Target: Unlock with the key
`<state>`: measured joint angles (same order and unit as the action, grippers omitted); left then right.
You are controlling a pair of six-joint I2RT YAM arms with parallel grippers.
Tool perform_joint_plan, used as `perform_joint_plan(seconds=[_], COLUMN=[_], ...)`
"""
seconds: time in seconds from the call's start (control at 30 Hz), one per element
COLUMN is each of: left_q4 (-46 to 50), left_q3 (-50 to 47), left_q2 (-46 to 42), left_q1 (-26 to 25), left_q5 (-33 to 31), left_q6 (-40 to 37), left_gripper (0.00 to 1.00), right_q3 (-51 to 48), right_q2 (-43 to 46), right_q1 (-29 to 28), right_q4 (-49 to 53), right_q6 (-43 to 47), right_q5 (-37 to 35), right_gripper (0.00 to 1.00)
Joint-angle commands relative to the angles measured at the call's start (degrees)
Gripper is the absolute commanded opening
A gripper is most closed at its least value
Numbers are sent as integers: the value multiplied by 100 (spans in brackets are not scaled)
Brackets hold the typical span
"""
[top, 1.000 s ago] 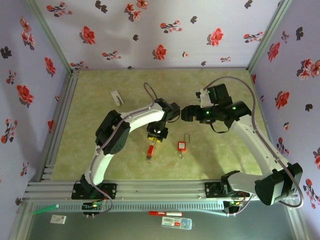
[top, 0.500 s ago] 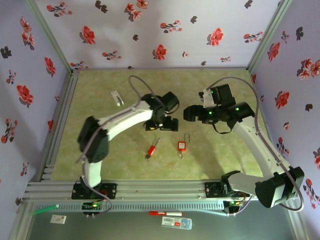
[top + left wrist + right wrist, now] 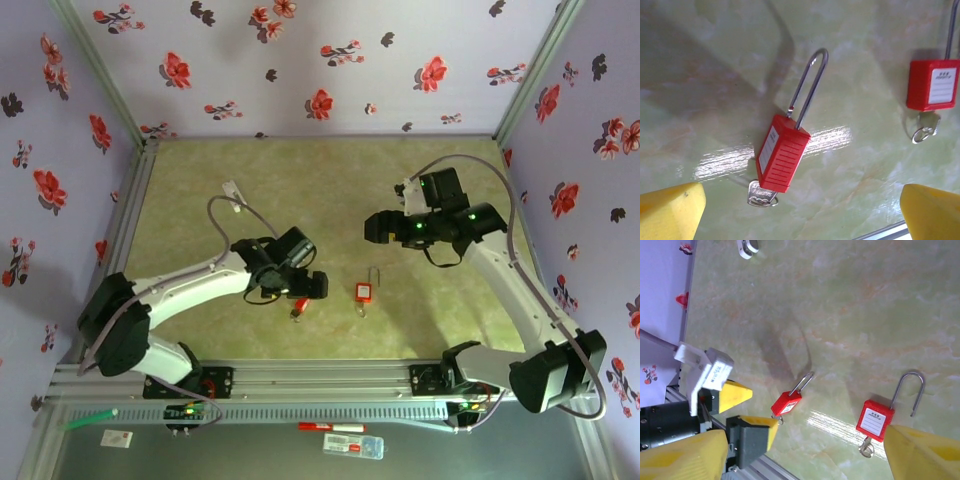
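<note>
With left hand [image 3: 801, 212] spread over the red padlock [image 3: 782, 160] lying flat on the bench [image 3: 715, 75], key [image 3: 762, 194] in its base, and right hand [image 3: 805, 455] spread too, looks light, rigid and slick, so best to pinch the ribbed body and turn the thin key bow.

The glossy green marbled tabletop [image 3: 200, 210] carries a red padlock [image 3: 782, 157] lying flat with a key [image 3: 762, 195] in its base, a second red padlock [image 3: 932, 85] near it, likewise keyed, and a small white object [image 3: 232, 190] well apart.
</note>
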<state>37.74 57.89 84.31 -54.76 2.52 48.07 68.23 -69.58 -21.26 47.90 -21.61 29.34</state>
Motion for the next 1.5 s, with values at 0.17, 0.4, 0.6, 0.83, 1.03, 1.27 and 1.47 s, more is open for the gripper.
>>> perform_joint_plan(seconds=[0.17,0.4,0.6,0.83,1.03,1.27,1.47], left_q4=[86,123,-36,-205,-107,1247,2416], left_q3=[-130,-85,-117,-222,-283,342,1119], left_q2=[490,1001,1151,1199,1024,678,1075], left_q1=[-184,-184,-171,-175,-184,-377,-469], left_q5=[-453,-509,-461,-288,-320,-1422,-1767], left_q6=[-217,-381,-511,-707,-967,-1476,-2292], left_gripper=[86,71,58,31,6,0,0], right_q3=[4,-88,-185,-359,-501,-623,-535], right_q2=[-64,-4,79,60,-69,-313,-628], right_q1=[42,32,26,25,9,-6,7], right_q4=[-82,-136,-247,-489,-893,-1333,-1362], right_q6=[-88,-191,-299,-479,-809,-1417,-1702], right_q5=[203,205,223,259,453,577,477], right_gripper=[82,82,82,82,82,81,80])
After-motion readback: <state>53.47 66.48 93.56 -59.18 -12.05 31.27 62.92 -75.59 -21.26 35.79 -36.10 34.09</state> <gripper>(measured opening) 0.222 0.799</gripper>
